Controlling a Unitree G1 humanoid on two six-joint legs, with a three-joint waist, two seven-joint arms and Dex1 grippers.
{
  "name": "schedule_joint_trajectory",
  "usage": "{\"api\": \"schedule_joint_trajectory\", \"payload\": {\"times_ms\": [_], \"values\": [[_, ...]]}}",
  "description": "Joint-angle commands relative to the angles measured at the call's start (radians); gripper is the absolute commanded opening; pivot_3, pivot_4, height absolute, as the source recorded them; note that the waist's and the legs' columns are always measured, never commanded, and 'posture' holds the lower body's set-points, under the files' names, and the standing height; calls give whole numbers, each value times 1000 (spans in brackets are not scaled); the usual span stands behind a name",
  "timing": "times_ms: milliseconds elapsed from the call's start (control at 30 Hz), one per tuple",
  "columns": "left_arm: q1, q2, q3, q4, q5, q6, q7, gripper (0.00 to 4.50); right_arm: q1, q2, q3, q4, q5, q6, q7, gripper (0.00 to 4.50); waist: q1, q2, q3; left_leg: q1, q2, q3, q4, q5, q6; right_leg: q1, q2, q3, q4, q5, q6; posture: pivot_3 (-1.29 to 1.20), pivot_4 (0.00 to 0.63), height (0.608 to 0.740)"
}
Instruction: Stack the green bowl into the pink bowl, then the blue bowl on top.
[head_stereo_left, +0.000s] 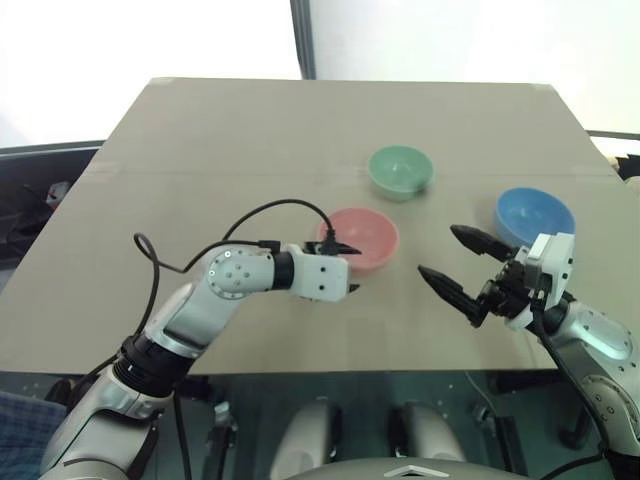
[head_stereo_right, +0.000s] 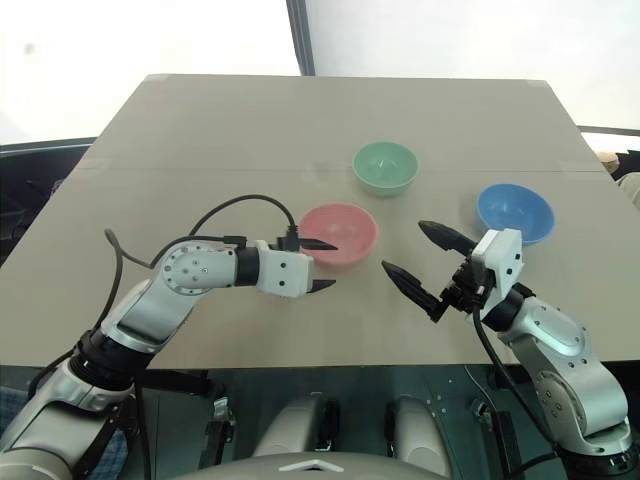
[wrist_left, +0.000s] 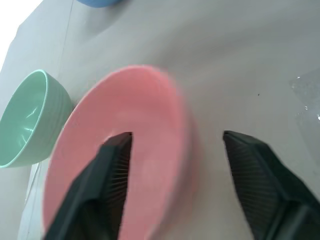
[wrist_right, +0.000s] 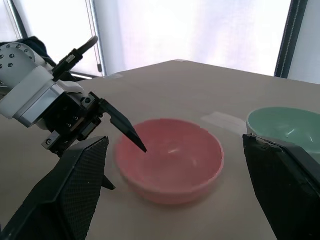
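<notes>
so, left gripper (head_stereo_left: 342, 266) spread astride the near rim of the pink bowl (head_stereo_left: 364, 236), one finger inside, opening to let go of it. right gripper (head_stereo_left: 458, 266) wide open, empty, between pink bowl and blue bowl (head_stereo_left: 534, 216). green bowl (head_stereo_left: 399, 170) behind, all unstacked.

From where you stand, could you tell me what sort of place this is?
Probably a lab or test room: a plain tan table holding only three bowls, a bright window behind it, and loose cables on the arm.
</notes>
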Motion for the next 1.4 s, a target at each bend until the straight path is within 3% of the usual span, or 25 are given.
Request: {"api": "schedule_joint_trajectory", "payload": {"times_ms": [33,233,300,400,533,733,867,1100,1367,1400], "values": [[24,-27,81,-36,-55,-10,36,4362,-4,-2,-14,-36,4,-9,0,4500,0,0,0,0,0,0,0,0,0,0,0,0,0,0,0,0,150,740],[87,-162,360,-105,-444,295,127,4362,-6,-11,-12,-26,-4,-9,12,4500,0,0,0,0,0,0,2,0,0,0,0,0,2,0,0,0,150,740],[103,-208,483,-131,-632,423,185,4362,-13,-28,-7,-17,-15,15,9,4500,-1,0,0,1,0,0,2,0,0,0,0,0,3,0,0,0,150,740],[155,-219,607,-179,-816,533,215,4362,-67,-62,18,39,-94,45,-17,4500,-5,-1,0,1,1,0,4,1,-2,0,1,0,4,0,0,0,150,740],[192,-222,687,-185,-862,553,283,4362,-193,-86,71,167,-207,39,-15,4500,-2,-1,0,4,0,1,4,2,-4,3,1,1,5,0,0,0,150,740],[250,-195,743,-230,-906,562,307,4362,-542,-17,203,455,-384,59,-56,4500,-4,-1,1,12,0,1,3,2,-4,10,1,1,5,0,0,0,150,740],[308,-155,762,-278,-937,584,288,4362,-809,42,342,752,-546,8,-30,4500,-19,-1,3,12,0,2,0,3,-5,10,1,2,3,-1,-1,0,150,740],[439,-84,804,-351,-981,599,244,4362,-1131,179,474,1241,-721,-128,19,4500,-29,0,4,12,0,2,-4,3,-5,7,1,2,0,-1,-2,0,150,740],[531,-78,857,-406,-998,584,275,4362,-1289,291,525,1612,-850,-210,31,4500,-31,1,4,11,0,2,-4,2,-6,5,0,2,0,-1,-2,0,150,740],[540,-78,860,-412,-998,583,276,4430,-1296,297,525,1635,-859,-214,37,4009,-32,1,4,11,0,2,-4,2,-6,5,0,2,0,-1,-2,0,150,740]]}}
